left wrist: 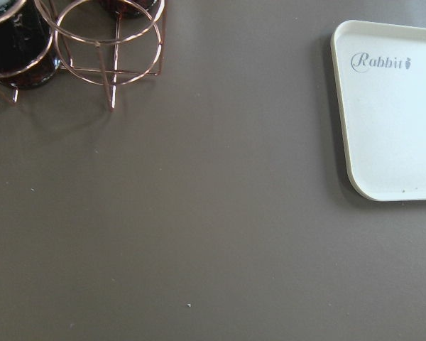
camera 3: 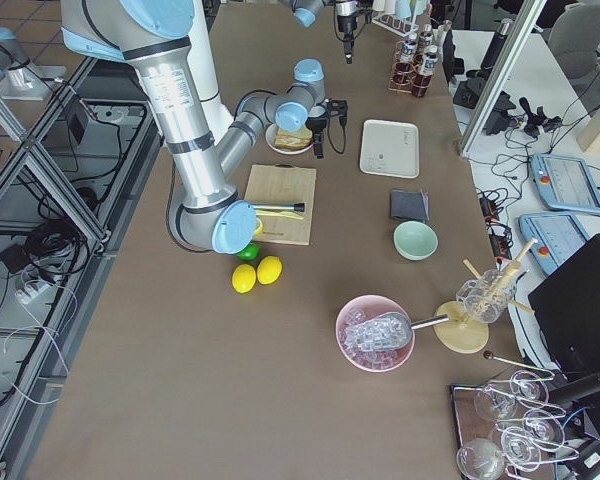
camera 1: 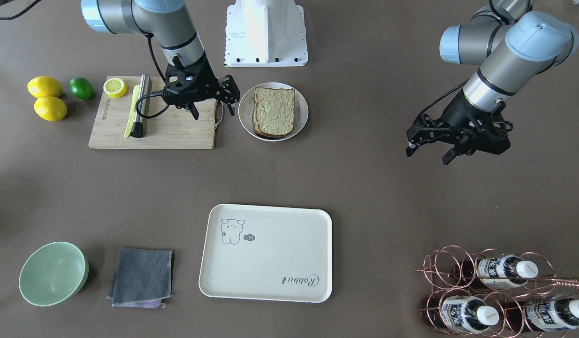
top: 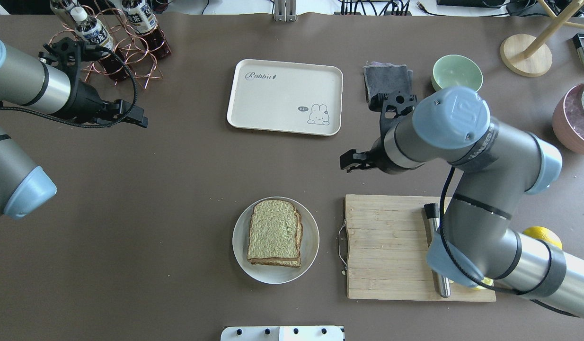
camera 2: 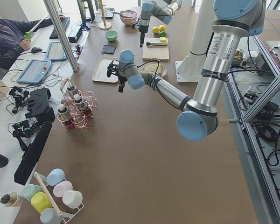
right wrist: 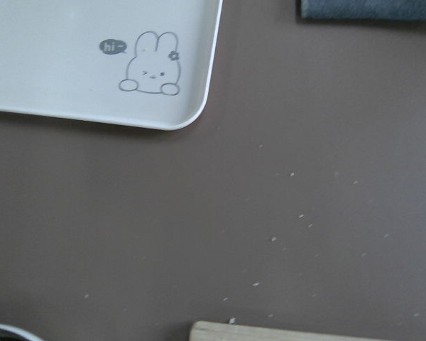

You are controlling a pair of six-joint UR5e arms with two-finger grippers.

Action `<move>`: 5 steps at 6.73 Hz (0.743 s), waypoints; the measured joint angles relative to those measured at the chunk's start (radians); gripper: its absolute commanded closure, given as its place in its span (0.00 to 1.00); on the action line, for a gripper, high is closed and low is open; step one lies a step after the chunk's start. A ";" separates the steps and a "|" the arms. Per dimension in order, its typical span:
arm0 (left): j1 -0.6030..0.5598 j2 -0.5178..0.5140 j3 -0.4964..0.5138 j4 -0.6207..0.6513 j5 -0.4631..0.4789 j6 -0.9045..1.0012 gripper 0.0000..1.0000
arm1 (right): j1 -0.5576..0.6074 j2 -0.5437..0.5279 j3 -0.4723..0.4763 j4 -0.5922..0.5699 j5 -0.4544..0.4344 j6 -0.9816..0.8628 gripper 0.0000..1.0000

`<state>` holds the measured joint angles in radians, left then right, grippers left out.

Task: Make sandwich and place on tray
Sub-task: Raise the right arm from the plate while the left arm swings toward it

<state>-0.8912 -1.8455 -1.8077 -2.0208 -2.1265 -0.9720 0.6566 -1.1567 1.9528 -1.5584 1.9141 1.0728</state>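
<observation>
The sandwich (camera 1: pixel 274 111), two greenish-tan slices stacked, lies on a white plate (camera 1: pixel 245 112); no egg shows between them. It also shows in the overhead view (top: pixel 275 233). The cream tray (camera 1: pixel 266 253) with the "Rabbit" script lies empty across the table, and it shows in the overhead view (top: pixel 286 96) and in both wrist views (left wrist: pixel 390 121) (right wrist: pixel 71 78). My right gripper (camera 1: pixel 214 114) is open and empty, hovering between the cutting board and the plate. My left gripper (camera 1: pixel 426 157) is open and empty, above bare table far from the plate.
A wooden cutting board (camera 1: pixel 177 126) holds a yellow knife, a steel muddler with a black end and a lemon half (camera 1: pixel 115 87). Two lemons (camera 1: pixel 44 87) and a lime (camera 1: pixel 81 88) lie beside it. A green bowl (camera 1: pixel 52 273), a grey cloth (camera 1: pixel 141 277) and a copper bottle rack (camera 1: pixel 496 291) flank the tray.
</observation>
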 measured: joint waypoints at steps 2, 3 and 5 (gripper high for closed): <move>0.064 -0.019 -0.004 0.004 0.044 -0.082 0.01 | 0.209 -0.043 -0.007 -0.130 0.105 -0.356 0.00; 0.106 -0.042 -0.005 0.005 0.059 -0.145 0.01 | 0.313 -0.073 -0.020 -0.170 0.150 -0.533 0.00; 0.215 -0.067 -0.012 0.006 0.128 -0.254 0.02 | 0.497 -0.145 -0.061 -0.199 0.245 -0.830 0.00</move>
<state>-0.6763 -1.9123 -1.8197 -2.0146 -1.9985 -1.2260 1.1540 -1.3019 1.8921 -1.7573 2.1593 0.2429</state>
